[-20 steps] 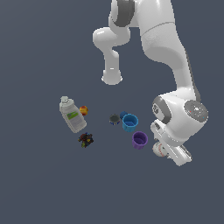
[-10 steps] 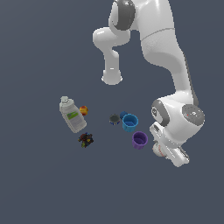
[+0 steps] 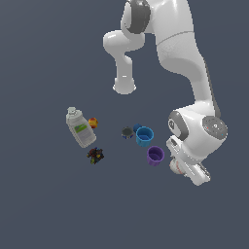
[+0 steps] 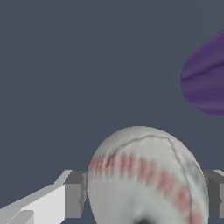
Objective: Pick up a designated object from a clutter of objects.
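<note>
I have the pincer (image 4: 146, 197) low over the ball, with 1 finger (image 4: 74, 194) on each side of it. In the wrist view both grey pads sit right at the ball's flanks, but I cannot tell whether they are pressing or just touching, so I cannot tell if the grip is made. I judge this to be the grasp step: down around the target, lift not yet done.

The next move, as I read it, calls for a firm squeeze across the widest part of the ball and then a straight rise. The purple cup (image 4: 205, 78) sits near the pincer, so any sideways drift could knock it.

The baseball (image 4: 146, 179) is white with a curved line of red stitching across it, round and smooth, and it fills the space between the fingers. In the exterior view only a sliver of it (image 3: 177, 167) shows under the arm's hand, just beside the purple cup.

Further from the pincer lie the blue cup (image 3: 144, 136), a small can (image 3: 127, 132), a dark lump (image 3: 95, 155), the white bottle (image 3: 80, 128) and a red-yellow ball (image 3: 93, 122), all well apart from my grasp.
</note>
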You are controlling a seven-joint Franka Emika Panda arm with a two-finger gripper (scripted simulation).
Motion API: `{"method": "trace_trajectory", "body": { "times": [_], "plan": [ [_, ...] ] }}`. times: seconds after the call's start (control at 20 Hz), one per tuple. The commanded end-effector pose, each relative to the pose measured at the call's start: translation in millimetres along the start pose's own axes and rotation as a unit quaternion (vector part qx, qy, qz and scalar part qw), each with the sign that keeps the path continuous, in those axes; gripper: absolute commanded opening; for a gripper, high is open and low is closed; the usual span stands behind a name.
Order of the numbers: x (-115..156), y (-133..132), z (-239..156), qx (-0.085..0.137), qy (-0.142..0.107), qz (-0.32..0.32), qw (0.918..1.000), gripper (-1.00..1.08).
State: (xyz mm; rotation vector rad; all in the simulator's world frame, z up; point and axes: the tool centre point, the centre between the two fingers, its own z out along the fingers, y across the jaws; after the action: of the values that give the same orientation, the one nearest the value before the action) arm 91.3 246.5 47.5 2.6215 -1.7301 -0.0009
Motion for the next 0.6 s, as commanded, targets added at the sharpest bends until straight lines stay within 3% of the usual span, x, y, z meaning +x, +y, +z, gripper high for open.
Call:
{"method": "trace_trajectory", "body": {
  "times": [0.0,0.55],
  "plan": [
    [0.6,0.8,-1.0,0.000,0.000,0.000,1.0000,-1.00],
    [13.4,24.6,-23.5,0.000,0.000,0.000,1.0000,-1.00]
  ]
}}
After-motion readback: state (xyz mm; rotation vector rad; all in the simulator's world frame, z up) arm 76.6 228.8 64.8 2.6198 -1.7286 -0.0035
